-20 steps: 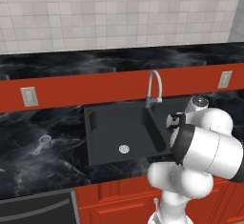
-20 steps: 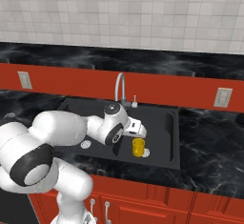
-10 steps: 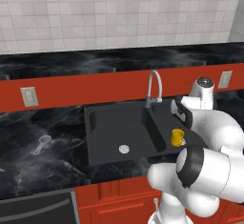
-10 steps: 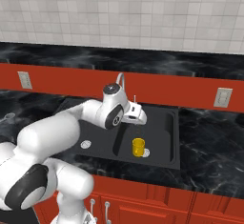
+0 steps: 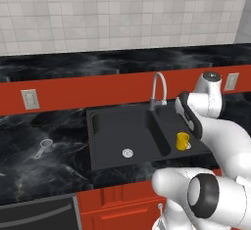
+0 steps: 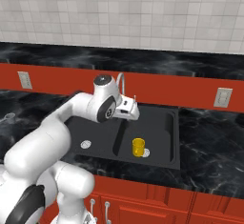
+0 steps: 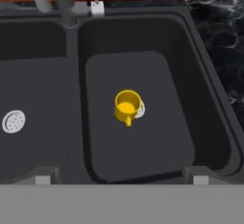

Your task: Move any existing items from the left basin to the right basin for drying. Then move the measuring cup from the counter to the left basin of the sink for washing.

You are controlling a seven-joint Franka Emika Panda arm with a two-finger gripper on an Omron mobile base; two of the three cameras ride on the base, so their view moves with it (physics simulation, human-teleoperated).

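We found the yellow mug (image 7: 127,106) standing upright on the floor of the right basin (image 7: 143,170), touching its drain — set there, we judged, to dry. The claw (image 6: 133,109) hung above the right basin, holding nothing; how far its fingers stood apart we could not tell. The measuring cup (image 5: 44,145) — tiny, silvery, thin-handled — lay on the table (image 5: 29,170), well left of the left basin (image 5: 110,126).
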